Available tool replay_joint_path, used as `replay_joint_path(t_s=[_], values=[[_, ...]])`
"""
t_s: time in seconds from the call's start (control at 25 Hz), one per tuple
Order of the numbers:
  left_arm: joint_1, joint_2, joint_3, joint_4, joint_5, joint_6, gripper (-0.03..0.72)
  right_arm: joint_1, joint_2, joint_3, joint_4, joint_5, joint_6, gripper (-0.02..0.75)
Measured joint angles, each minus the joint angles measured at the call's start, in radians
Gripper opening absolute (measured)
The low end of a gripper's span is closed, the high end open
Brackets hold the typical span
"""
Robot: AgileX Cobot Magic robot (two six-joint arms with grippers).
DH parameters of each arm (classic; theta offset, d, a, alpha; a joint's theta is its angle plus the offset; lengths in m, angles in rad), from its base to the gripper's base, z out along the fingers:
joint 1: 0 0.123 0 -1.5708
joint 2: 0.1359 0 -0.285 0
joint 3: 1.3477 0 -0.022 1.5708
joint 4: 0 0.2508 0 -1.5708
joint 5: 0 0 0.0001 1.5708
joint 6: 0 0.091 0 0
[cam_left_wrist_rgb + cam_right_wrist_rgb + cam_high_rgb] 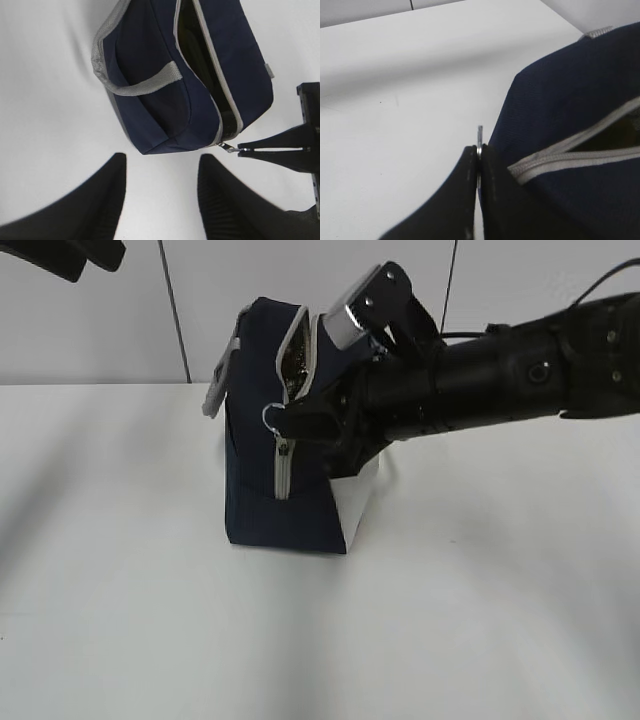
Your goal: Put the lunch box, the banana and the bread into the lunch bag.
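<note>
The navy lunch bag (270, 490) stands on the white table, its grey zipper open along the top (210, 65). My right gripper (292, 423) reaches in from the right and is shut on the metal zipper pull ring (480, 134) at the bag's end (229, 147). My left gripper (162, 157) hovers above the table beside the bag (150, 100), open and holding nothing. The lunch box, the banana and the bread are out of view. The bag's inside is dark, and only a speckled lining patch (297, 360) shows through the opening.
The bag's grey webbing handle (150, 85) lies across its side. A dark part of the left arm (70, 255) shows at the top left corner. Bare white tabletop (120, 570) surrounds the bag, and a white wall stands behind.
</note>
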Motion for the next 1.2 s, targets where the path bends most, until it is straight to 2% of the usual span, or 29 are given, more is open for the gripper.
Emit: replay_joint_path(t_s=[0.16, 0.28, 0.52, 0.76, 0.92, 1.2], values=[[0.0, 0.0, 0.0, -0.022, -0.001, 0.032, 0.34, -0.032, 0.0, -0.078, -0.113, -0.036, 0.126, -0.016], [0.0, -0.005, 0.058, -0.085, -0.011, 0.088, 0.34, -0.053, 0.0, -0.122, -0.161, -0.057, 0.176, -0.016], [0.0, -0.042, 0.33, -0.218, -0.172, 0.25, 0.34, -0.059, 0.002, -0.181, -0.202, -0.065, 0.226, -0.016], [0.001, -0.073, 0.545, -0.444, -0.319, 0.504, 0.34, -0.059, 0.012, -0.192, -0.21, -0.077, 0.269, -0.016], [0.001, -0.073, 0.583, -0.503, -0.359, 0.583, 0.34, -0.059, 0.012, -0.193, -0.224, -0.12, 0.299, -0.016], [0.002, -0.073, 0.585, -0.514, -0.388, 0.63, 0.337, -0.059, -0.02, -0.193, -0.238, -0.098, 0.316, -0.016]])
